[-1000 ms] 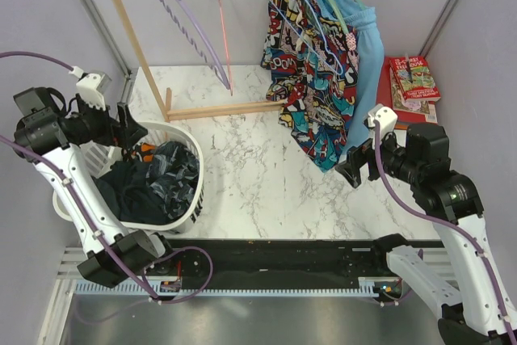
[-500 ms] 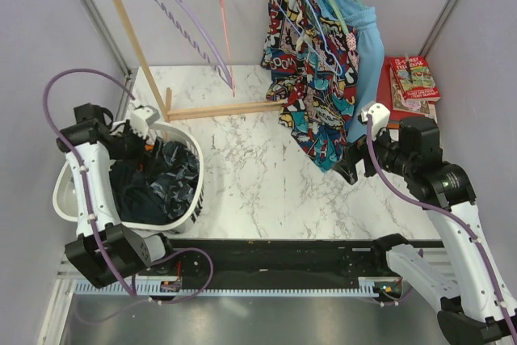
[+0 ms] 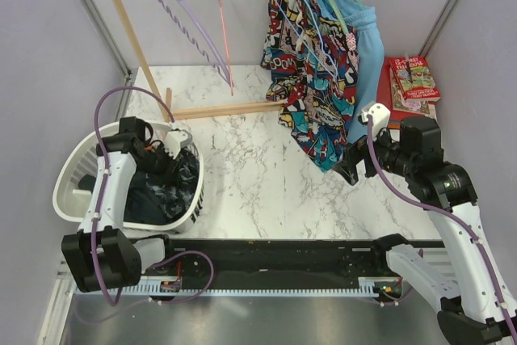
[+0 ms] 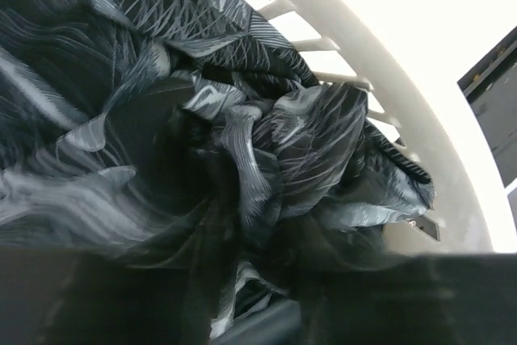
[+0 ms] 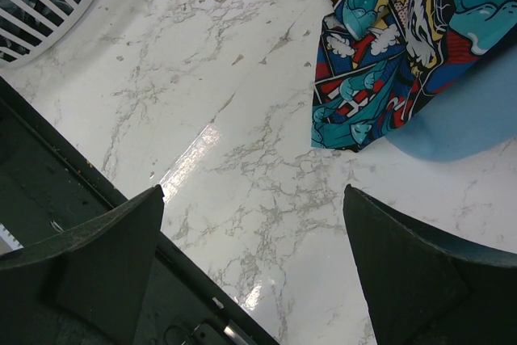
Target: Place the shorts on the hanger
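Marbled white bench (image 3: 258,167) carries a white laundry basket (image 3: 71,174) on its left side, and the shorts (image 3: 166,191) lie crumpled inside that basket. The left arm (image 3: 109,191) rises from its base just in front of the basket, folds at the elbow and dips its wrist over the rim. The left tool (image 3: 167,153) is down in the dark printed fabric; its fingers are hidden or blurred, so I cannot tell whether they have hold of the cloth. Well to the right of the basket, the right arm (image 3: 452,191) is bent. The right tool (image 3: 347,171) hangs above the bench, jaws spread wide with nothing between them.
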Controlling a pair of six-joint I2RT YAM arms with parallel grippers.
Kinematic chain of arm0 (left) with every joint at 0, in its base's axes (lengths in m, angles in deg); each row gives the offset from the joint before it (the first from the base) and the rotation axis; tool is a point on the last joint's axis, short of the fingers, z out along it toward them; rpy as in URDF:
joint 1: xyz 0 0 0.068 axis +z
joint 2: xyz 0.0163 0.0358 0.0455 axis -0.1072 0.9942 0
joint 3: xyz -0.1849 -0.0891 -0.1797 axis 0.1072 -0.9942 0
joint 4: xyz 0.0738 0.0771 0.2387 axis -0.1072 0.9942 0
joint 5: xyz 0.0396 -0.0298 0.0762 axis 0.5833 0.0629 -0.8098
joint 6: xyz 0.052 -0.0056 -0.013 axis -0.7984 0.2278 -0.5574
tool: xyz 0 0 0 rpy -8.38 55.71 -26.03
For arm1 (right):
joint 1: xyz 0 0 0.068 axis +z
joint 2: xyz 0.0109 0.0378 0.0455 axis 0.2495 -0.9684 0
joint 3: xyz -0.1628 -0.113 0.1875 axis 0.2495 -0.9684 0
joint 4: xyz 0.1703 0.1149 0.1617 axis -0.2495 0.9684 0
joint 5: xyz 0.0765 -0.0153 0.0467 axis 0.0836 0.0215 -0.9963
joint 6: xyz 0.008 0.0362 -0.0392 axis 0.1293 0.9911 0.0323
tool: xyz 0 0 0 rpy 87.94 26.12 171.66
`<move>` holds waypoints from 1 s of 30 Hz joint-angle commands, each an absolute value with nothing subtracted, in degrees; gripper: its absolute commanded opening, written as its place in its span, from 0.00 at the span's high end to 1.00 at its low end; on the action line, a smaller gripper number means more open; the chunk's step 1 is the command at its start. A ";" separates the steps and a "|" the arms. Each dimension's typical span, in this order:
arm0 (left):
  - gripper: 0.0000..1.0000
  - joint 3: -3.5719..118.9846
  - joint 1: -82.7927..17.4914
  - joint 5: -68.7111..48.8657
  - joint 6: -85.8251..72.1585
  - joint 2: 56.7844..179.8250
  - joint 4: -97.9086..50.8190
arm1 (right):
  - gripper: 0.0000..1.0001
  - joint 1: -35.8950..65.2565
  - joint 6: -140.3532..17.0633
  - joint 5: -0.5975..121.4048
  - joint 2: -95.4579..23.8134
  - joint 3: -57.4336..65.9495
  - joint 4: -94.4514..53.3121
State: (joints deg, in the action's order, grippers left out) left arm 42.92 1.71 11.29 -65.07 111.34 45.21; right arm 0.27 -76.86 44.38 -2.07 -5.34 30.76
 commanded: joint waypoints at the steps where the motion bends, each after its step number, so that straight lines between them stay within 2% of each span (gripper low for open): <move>1: 0.95 48.18 1.50 11.95 -64.12 106.71 47.79 | 0.02 0.14 -77.43 43.70 -1.68 -2.91 30.60; 2: 0.98 52.64 1.50 12.75 -63.42 105.84 48.77 | 0.02 0.06 -77.16 43.61 -1.59 -2.82 30.43; 8: 0.98 76.56 1.50 20.74 -54.81 105.38 51.59 | 0.02 0.05 -76.46 41.94 -2.46 -1.77 29.64; 16: 0.98 110.81 0.97 36.20 -37.17 116.53 50.90 | 0.02 0.05 -75.49 41.33 -3.87 1.04 29.11; 19: 0.98 116.47 -0.60 41.74 -29.08 119.00 46.00 | 0.02 0.06 -75.23 41.24 -3.87 1.22 28.76; 23: 0.98 113.78 -5.44 46.58 -24.92 119.19 41.14 | 0.02 0.06 -74.79 41.33 -3.70 1.13 28.58; 27: 0.98 104.56 -21.65 38.37 -28.07 117.26 40.96 | 0.02 0.06 -74.44 41.06 -3.52 0.52 28.76; 30: 0.98 97.26 -29.85 34.47 -31.94 116.46 40.96 | 0.02 -0.03 -74.44 41.15 -3.26 -0.18 28.93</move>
